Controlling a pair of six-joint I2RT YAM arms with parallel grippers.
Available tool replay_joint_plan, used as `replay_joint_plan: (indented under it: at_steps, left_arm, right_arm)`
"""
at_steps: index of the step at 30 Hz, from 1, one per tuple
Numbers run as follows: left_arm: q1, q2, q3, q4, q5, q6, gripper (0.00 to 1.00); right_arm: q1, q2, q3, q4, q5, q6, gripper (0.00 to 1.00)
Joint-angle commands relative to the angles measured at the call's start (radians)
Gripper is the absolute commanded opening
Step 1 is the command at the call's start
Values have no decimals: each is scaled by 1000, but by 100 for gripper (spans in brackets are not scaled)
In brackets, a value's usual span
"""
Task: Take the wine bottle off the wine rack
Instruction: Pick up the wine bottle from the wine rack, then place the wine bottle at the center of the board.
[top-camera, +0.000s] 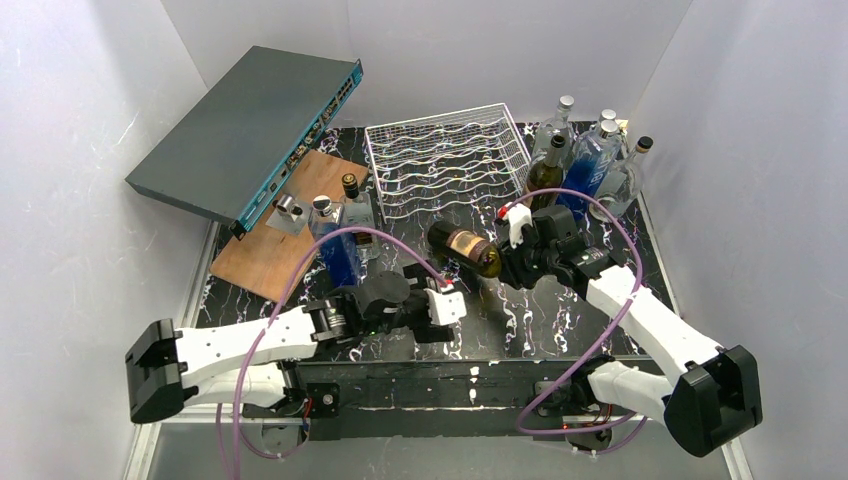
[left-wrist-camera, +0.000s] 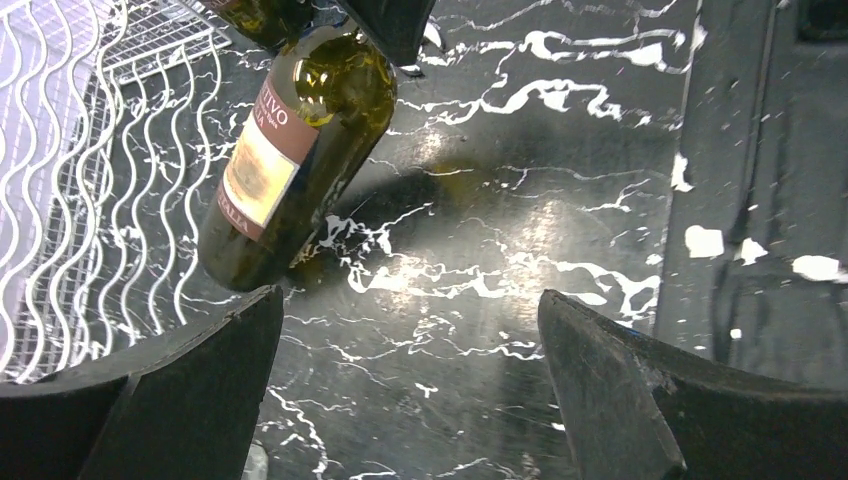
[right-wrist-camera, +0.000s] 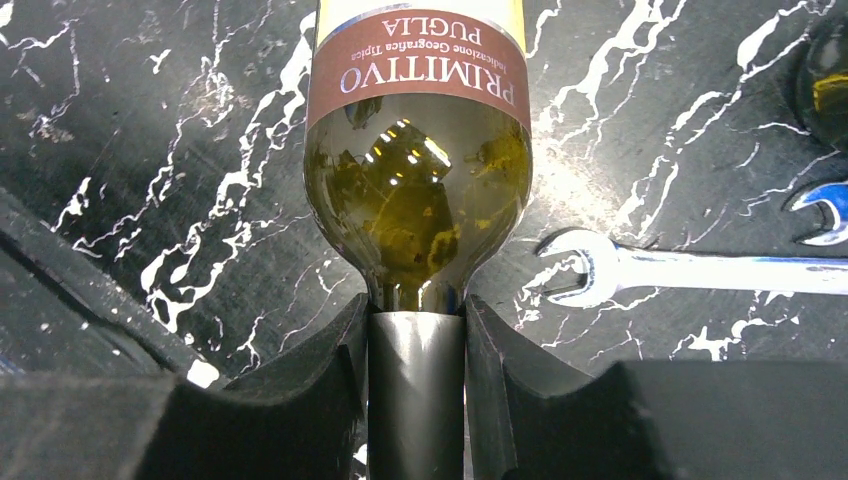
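The wine bottle (top-camera: 466, 247), dark green glass with a maroon and tan label, hangs tilted over the black marbled table just in front of the wine rack (top-camera: 450, 160), clear of its wires. My right gripper (top-camera: 512, 262) is shut on the bottle's dark foil neck; in the right wrist view both pads (right-wrist-camera: 345, 350) press against that neck below the bottle (right-wrist-camera: 418, 190). My left gripper (top-camera: 445, 303) stands open beside the bottle's base with nothing between its fingers. The left wrist view shows the bottle (left-wrist-camera: 290, 150) past the open left gripper (left-wrist-camera: 410, 310) and the rack (left-wrist-camera: 60, 180) at left.
A grey network switch (top-camera: 250, 130) leans at the back left over a wooden board (top-camera: 290, 250). A blue bottle (top-camera: 340, 252) and small bottles stand near the board. Several bottles (top-camera: 590, 160) cluster at the back right. A wrench (right-wrist-camera: 680, 270) lies on the table.
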Motion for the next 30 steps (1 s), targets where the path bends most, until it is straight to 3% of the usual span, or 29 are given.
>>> replay_joint_plan:
  at_steps: [1,10,30]
  left_arm:
    - [4,73,11,111,-39,201,98]
    - [50,262,7,348,-87,337,98]
    - [194,404,70,382,150,310,98]
  right_arm:
    - [2,-43,85,53,-104,-45,1]
    - [3,-21,112,28,-196,-41,1]
    - [3,-2,135,-8,-323,-3,1]
